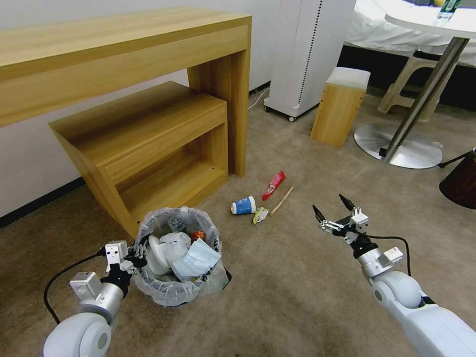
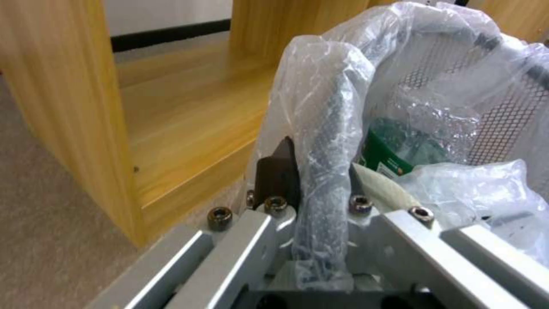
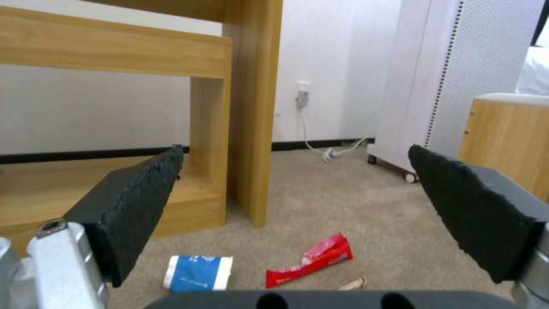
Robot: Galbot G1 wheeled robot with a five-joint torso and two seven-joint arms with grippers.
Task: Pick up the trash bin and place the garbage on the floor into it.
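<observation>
The trash bin (image 1: pixel 179 258), a small round black mesh bin lined with a clear wrinkled bag, stands on the carpet (image 1: pixel 277 287) just in front of the low wooden shelf unit (image 1: pixel 148 144) tucked under the desk (image 1: pixel 99 54). Inside it lie a white slipper (image 1: pixel 157 254), a pale blue mask (image 1: pixel 196 260) on top, crumpled clear plastic, and something orange-red (image 1: pixel 198 236) toward the far wall; the left wrist view also shows a green-labelled bottle (image 2: pixel 400 150) behind the liner.

The left gripper (image 1: pixel 135 254) is at the bin's near-left rim. In the left wrist view its fingers (image 2: pixel 277 171) are pinched on the bag-covered rim (image 2: pixel 326 141), one outside the wall and one inside.

The right gripper (image 1: pixel 333 208) hangs over bare carpet to the right of the bin, its dark-padded fingers (image 3: pixel 137 206) spread wide, holding and touching nothing.

On the carpet between the bin and the right gripper, near the desk's leg (image 1: pixel 238 109), lies the remaining litter: a blue-white paper cup (image 1: pixel 243 205) on its side, a red wrapper (image 1: pixel 274 185) beyond it, a wooden stick (image 1: pixel 281 200) beside that, and a small yellowish-white scrap (image 1: pixel 260 214) touching the stick's near end. From the right wrist view, the cup (image 3: pixel 197 273) and wrapper (image 3: pixel 312 265) lie ahead between the open fingers.
</observation>
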